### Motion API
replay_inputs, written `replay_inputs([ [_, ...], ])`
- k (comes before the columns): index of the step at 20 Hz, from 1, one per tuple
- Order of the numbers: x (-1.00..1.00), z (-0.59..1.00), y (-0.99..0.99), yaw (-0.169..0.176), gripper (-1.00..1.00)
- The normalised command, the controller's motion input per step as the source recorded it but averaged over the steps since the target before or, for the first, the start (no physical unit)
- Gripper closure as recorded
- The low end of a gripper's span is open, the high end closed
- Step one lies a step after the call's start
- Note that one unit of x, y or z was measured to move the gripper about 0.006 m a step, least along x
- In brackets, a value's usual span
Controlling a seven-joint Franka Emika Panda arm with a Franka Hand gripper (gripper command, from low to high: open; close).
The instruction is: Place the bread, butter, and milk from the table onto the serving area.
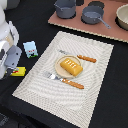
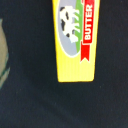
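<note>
Butter (image 2: 75,37) flat on black table (image 1: 107,95), arm above it | gripper (image 1: 6,60) jaw spread not discernible | milk (image 1: 31,48) upright beside mat | bread (image 1: 71,67) on plate (image 1: 59,70), serving area (image 1: 45,92), likely delivered

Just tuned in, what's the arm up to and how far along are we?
The bread already sits on the plate on the serving area. The arm is over the butter, which still lies on the table; the wrist view looks straight down at it. The milk stands on the table too.
</note>
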Motion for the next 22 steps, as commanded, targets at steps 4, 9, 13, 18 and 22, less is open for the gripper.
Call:
replay_inputs([
  [4, -0.09, -0.35, -0.05, 0.016, -1.00],
  [9, -0.08, -0.30, 0.00, 0.018, -1.00],
  [13, -0.04, -0.13, 0.00, 0.016, 1.00],
  [18, 0.00, -0.08, 0.00, 0.013, 1.00],
  [22, 0.00, -0.04, 0.00, 0.013, 1.00],
])
